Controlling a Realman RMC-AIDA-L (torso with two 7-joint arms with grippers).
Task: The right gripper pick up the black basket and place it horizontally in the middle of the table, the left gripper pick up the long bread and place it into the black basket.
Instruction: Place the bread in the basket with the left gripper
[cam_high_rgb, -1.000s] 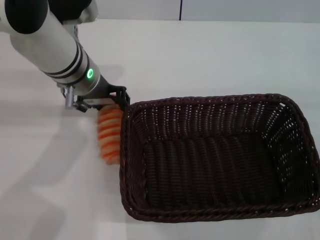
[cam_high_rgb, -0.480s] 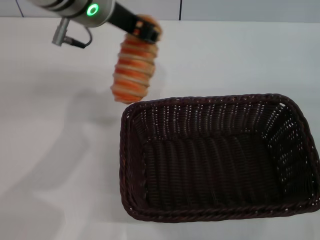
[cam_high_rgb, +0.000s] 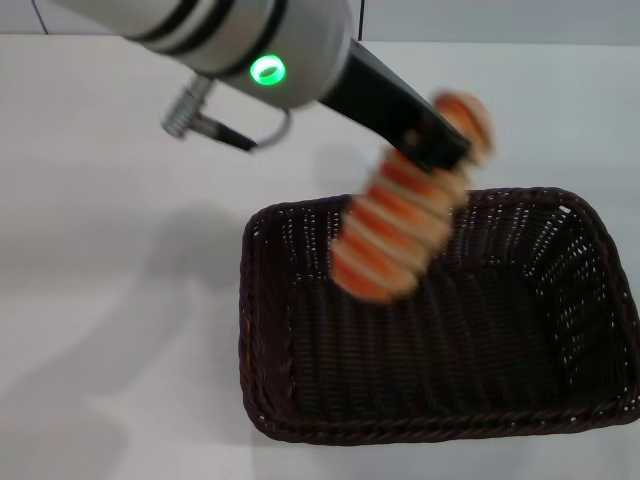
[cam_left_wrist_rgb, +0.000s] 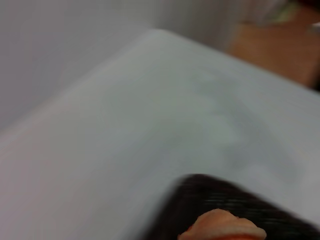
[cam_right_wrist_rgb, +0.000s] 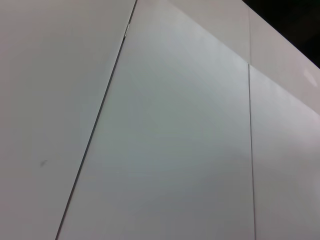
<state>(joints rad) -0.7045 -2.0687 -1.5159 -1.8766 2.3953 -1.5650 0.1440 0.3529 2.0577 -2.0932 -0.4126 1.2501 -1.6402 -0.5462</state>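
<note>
Left arm enters from the upper left, green ring lit, reaching forward and to the right; left gripper (cam_high_rgb: 440, 140) is raised, fingers clamped on a load. Right arm out of view.

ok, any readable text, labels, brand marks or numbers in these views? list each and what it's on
None readable in any view.
Long bread, held in the left claw above the black basket: stripes only, no print.
Black basket: plain weave, no tag visible.
Left arm: only a green-lit ring, no lettering.
Table: bare white, no markings.
Right wrist view: blank pale panels, no text; the right claw is not in view.
</note>
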